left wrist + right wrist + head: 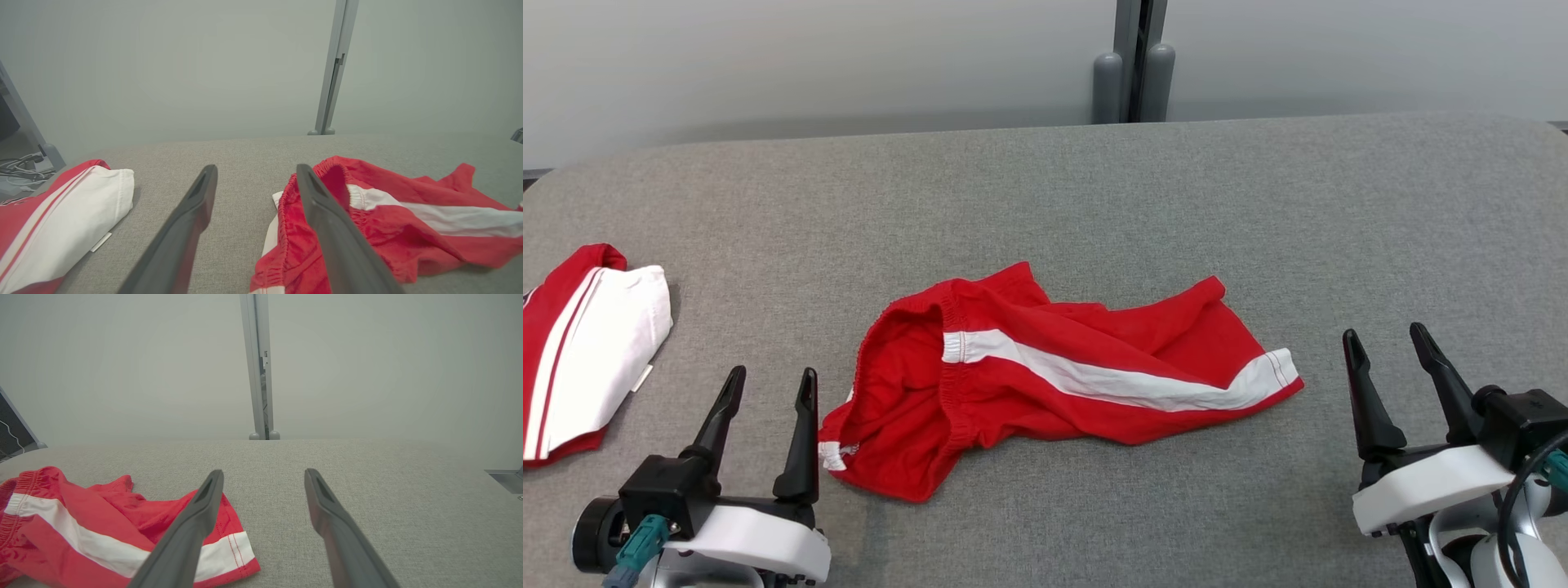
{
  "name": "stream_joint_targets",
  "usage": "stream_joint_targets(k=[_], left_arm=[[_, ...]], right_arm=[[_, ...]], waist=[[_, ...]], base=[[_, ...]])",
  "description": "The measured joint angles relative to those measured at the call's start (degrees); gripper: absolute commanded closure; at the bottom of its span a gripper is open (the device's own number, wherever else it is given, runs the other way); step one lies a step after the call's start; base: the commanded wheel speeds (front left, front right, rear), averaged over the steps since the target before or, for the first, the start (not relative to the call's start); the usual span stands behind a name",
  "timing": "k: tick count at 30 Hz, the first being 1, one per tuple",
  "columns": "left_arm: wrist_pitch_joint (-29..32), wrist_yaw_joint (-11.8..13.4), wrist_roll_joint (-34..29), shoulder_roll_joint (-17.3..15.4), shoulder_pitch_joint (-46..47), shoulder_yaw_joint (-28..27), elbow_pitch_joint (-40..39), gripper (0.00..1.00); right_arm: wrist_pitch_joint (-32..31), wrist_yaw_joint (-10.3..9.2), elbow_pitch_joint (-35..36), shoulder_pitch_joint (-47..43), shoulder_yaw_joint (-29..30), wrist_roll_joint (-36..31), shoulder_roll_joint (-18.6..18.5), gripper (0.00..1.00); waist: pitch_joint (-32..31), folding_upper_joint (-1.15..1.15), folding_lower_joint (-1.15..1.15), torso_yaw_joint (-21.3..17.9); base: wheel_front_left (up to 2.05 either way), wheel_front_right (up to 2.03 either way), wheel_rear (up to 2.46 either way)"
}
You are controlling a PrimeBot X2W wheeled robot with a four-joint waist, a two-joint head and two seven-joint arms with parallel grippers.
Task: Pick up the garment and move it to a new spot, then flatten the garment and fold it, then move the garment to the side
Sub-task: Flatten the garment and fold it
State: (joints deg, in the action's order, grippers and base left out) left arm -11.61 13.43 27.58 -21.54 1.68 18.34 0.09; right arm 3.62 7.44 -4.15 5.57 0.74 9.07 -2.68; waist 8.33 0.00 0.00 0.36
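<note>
Red shorts (pixel 1054 367) w/ white stripe, crumpled at bench (pixel 1094 188) ctr. L gripper (pixel 773 373) at 7 o'clock, just beside them, jaws apart, empty. R gripper (pixel 1384 331) at 4 o'clock, jaws apart, empty. Folded red/white item (pixel 596 343) at 9 o'clock; its tag (pixel 643 377) too small to read.

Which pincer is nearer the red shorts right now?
Left. The left pincer sits right beside the red shorts at the waistband end; the right pincer stands off past the leg hem.
</note>
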Motion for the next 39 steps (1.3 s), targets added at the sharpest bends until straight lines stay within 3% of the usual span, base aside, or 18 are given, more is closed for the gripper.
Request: stream_joint_targets(k=[8,21,31,32,33,35,36,39], left_arm=[[0.37,-0.92,-1.23,-0.75,3.91,1.19,-1.22,0.0],[15.44,-9.23,0.6,2.57,14.37,11.8,4.39,0.0],[16.62,-9.38,1.57,2.5,16.16,11.68,7.44,0.0],[16.62,-9.42,1.9,2.46,16.29,11.52,7.61,0.11],[16.67,-9.44,2.01,2.45,16.3,11.52,7.83,0.47],[16.99,-9.61,2.35,2.34,16.38,11.52,8.18,0.64],[17.15,-9.81,2.37,2.31,16.5,11.54,8.29,1.0],[17.23,-10.32,2.78,2.25,16.93,11.67,8.86,1.0]], right_arm=[[-0.11,0.0,0.57,0.1,-0.13,0.0,-0.01,0.0],[0.57,0.0,-0.26,1.4,-1.35,1.09,0.0,0.0],[1.38,0.0,-1.09,2.07,-1.24,1.68,-0.02,0.0],[1.37,0.0,-1.15,2.14,-1.57,1.68,-0.01,0.0],[1.37,0.0,-1.21,2.16,-1.74,1.68,-0.01,0.0],[1.36,0.0,-1.37,2.43,-2.18,1.68,-0.01,0.0],[1.36,0.0,-1.52,2.68,-2.43,1.68,-0.01,0.0],[1.35,0.0,-2.01,3.57,-3.45,1.68,-0.01,0.0]], waist=[[0.96,0.0,0.0,-0.18],[5.06,0.0,0.0,-2.38],[7.2,0.0,0.0,-3.67],[7.49,0.0,0.0,-3.66],[7.62,0.0,0.0,-3.65],[7.88,0.0,0.0,-3.67],[8.01,0.0,0.0,-3.68],[8.47,0.0,0.0,-3.77]], base=[[0.0,0.0,0.0],[0.0,0.0,0.0],[0.0,0.0,0.0],[0.0,0.0,0.0],[0.0,0.0,0.0],[0.0,0.0,0.0],[0.0,0.0,0.0],[0.0,0.0,0.0]])
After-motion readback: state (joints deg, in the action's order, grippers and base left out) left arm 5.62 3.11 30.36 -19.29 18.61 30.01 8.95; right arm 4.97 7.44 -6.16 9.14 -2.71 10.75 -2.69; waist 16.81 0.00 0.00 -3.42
